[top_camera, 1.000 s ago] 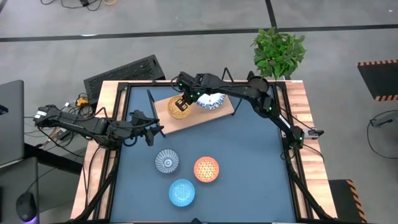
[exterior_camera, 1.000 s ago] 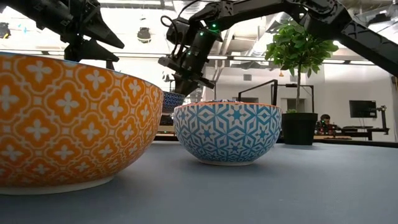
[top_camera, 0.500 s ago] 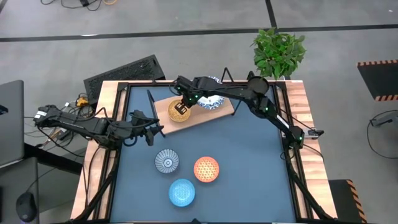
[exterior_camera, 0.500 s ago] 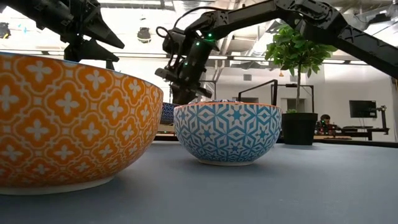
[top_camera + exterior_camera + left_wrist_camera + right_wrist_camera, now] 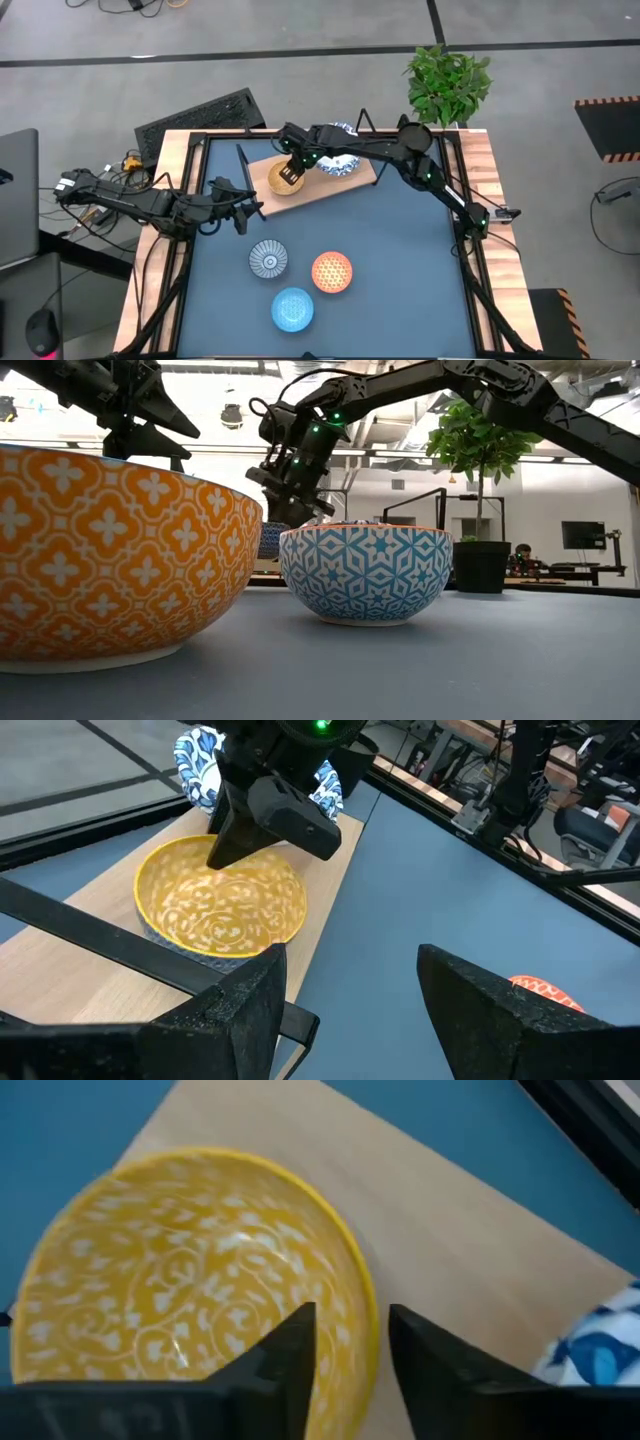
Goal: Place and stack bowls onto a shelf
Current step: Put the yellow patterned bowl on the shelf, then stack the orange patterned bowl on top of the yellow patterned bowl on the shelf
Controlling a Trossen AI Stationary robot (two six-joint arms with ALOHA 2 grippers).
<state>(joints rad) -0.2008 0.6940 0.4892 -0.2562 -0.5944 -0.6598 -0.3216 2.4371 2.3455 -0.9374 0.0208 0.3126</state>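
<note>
The right gripper sits over the yellow bowl on the shelf. Its fingers stand a little apart, one on each side of the bowl's rim; whether they touch it I cannot tell. The left wrist view shows what the close view does not: the yellow bowl rests flat on the light wood with the right gripper leaning onto its far edge, and the white and blue bowls lie just behind those fingers.

From above, the left gripper hangs over the dark blue surface, beside the shelf's near corner, fingers wide and empty. Nearer than them sit the grey patterned bowl, the orange bowl and the light blue bowl.

The low view alone shows the two nearest bowls from the side.
</note>
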